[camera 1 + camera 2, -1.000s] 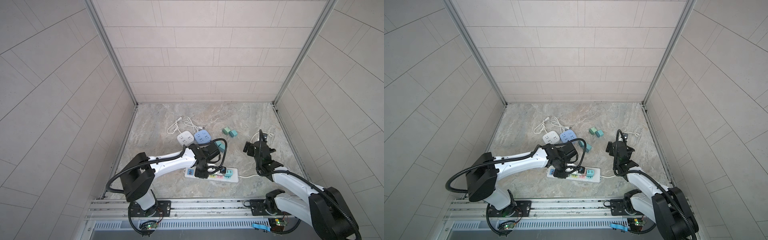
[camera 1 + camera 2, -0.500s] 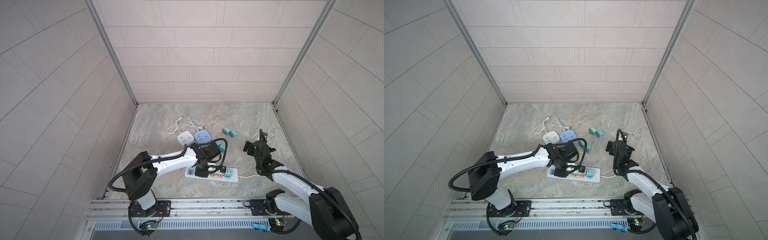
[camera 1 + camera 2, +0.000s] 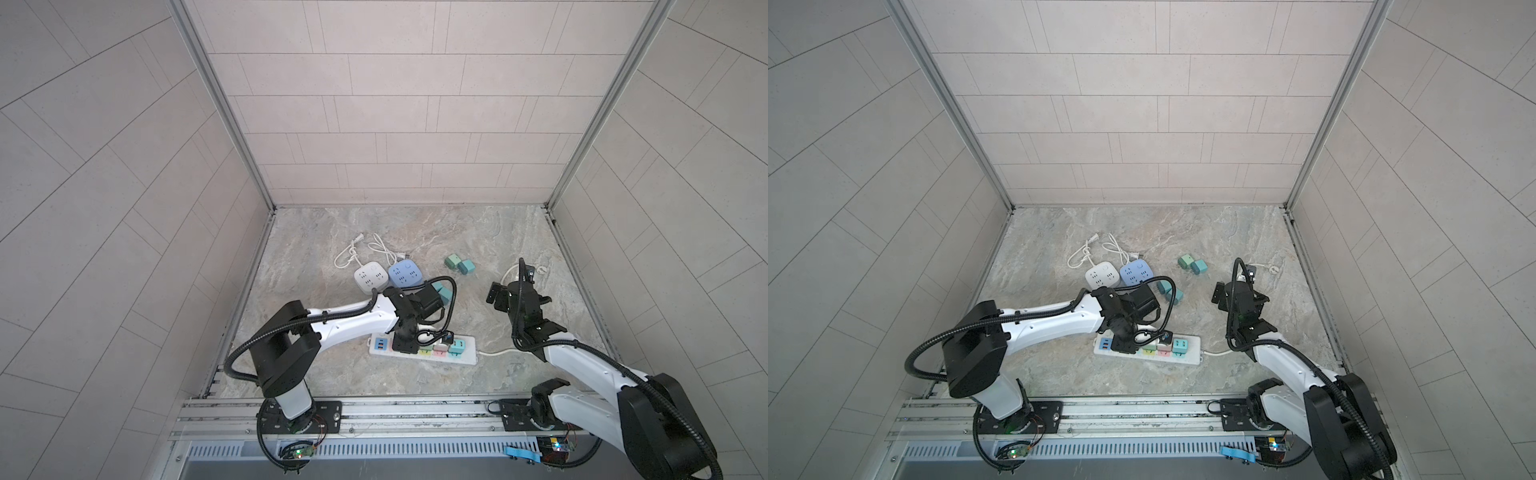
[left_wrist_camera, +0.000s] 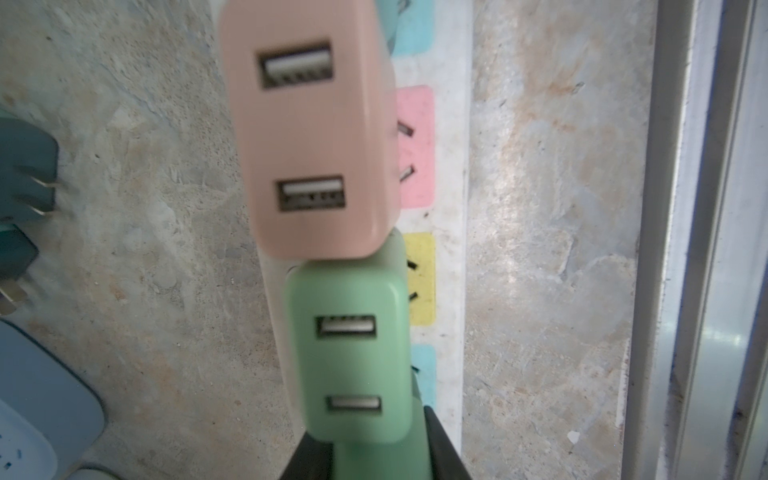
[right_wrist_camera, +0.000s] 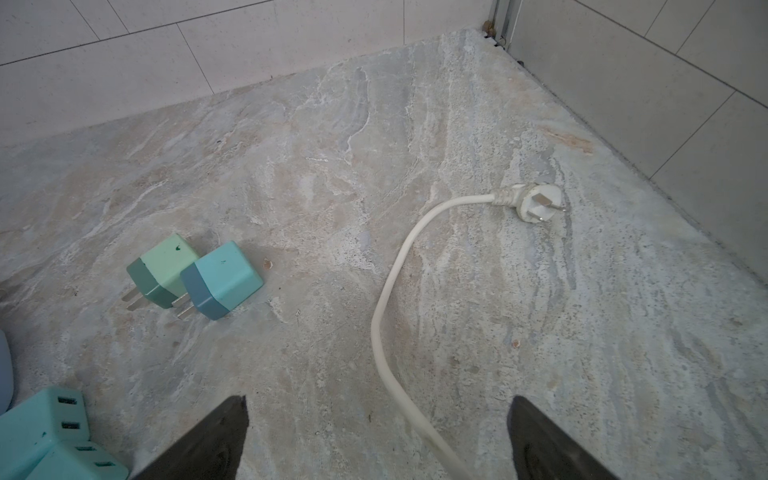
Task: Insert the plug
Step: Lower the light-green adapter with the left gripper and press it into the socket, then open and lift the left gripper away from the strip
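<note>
My left gripper (image 4: 374, 451) is closed narrow on the green plug (image 4: 353, 365), with my black fingers (image 4: 309, 459) pinching its two sides. The plug stands over the power strip (image 4: 451, 249), hard against the pink plug (image 4: 311, 133). Its body hides the prongs, so I cannot tell whether they are fully home. Each of these two plugs shows two USB ports. Along the strip's bare edge I count four coloured socket pads: aqua, pink, yellow, aqua.

In both top views the one strip carries three plugs in a row: green, pink, and an aqua plug (image 3: 457, 347) at the far end from my left arm.

My right gripper (image 5: 378, 405) hangs well apart from the strip over the stone floor (image 5: 457, 124). Its fingers (image 5: 216, 440) are spread wide with nothing between them. Below it one white cord (image 5: 385, 291) curves out to one wall plug (image 5: 536, 203) lying free on the floor.

Four more plugs lie loose. A loose green plug (image 5: 164, 266) touches a loose aqua plug (image 5: 224, 278), both with their prongs showing, and an aqua pair (image 5: 45, 419) lies nearer my left arm.

Two cube sockets sit beyond the strip, just beside each other: a white cube (image 3: 371, 279) and a blue cube (image 3: 406, 274).
</note>
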Motion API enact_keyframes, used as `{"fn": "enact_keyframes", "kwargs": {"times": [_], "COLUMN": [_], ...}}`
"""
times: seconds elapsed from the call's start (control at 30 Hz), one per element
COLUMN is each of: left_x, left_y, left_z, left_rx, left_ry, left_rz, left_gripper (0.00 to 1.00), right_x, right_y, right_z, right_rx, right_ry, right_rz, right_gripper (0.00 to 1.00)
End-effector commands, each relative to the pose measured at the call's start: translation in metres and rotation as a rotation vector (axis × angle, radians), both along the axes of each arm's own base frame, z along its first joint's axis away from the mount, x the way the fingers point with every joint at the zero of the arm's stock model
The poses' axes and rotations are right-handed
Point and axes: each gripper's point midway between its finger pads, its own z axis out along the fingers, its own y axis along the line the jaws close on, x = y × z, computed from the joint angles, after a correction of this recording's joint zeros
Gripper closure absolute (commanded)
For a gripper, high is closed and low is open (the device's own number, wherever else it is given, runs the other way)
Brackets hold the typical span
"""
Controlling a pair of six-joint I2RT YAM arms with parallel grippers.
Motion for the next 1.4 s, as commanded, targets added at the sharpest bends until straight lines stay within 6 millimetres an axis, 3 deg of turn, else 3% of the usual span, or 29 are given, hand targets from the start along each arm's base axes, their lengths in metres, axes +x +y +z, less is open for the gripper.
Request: {"fn": "enact_keyframes", "kwargs": {"times": [0.0,0.27,0.7,0.77,0.9,1.07,1.13,1.17,1.23,1.37], "left_x": [-0.009,-0.014,-0.017,-0.014,-0.008,-0.001,0.002,0.005,0.01,0.032], "left_y": [0.005,-0.002,0.003,0.001,-0.009,-0.018,-0.021,-0.021,-0.019,-0.005], "left_z": [-0.013,-0.021,-0.044,-0.04,-0.023,0.011,0.032,0.041,0.065,0.117], "left_rx": [0.038,0.041,0.135,0.114,0.007,-0.157,-0.232,-0.262,-0.341,-0.549], "left_ry": [0.038,0.09,0.15,0.135,0.073,-0.016,-0.056,-0.078,-0.143,-0.334], "left_rz": [-0.042,-0.055,-0.039,-0.023,0.007,0.045,0.082,0.098,0.136,0.309], "left_gripper": [1.0,1.0,1.0,0.83,0.63,0.52,0.42,0.32,0.0,0.0], "right_x": [0.003,0.003,0.004,0.004,0.005,0.003,0.001,0.001,0.0,0.003], "right_y": [-0.002,-0.002,-0.001,-0.001,0.001,-0.002,-0.003,-0.004,-0.004,-0.003], "right_z": [0.006,0.006,0.006,0.007,0.006,0.006,0.007,0.008,0.008,0.008], "right_rx": [0.006,0.006,0.006,0.006,0.005,0.003,0.003,0.006,0.006,0.006], "right_ry": [-0.013,-0.013,-0.01,-0.014,-0.009,-0.012,-0.022,-0.028,-0.03,-0.023], "right_rz": [-0.022,-0.023,-0.015,-0.015,-0.008,-0.023,-0.031,-0.034,-0.037,-0.032], "right_gripper": [0.01,0.01,0.02,0.02,0.02,0.02,0.02,0.02,0.01,0.0]}}
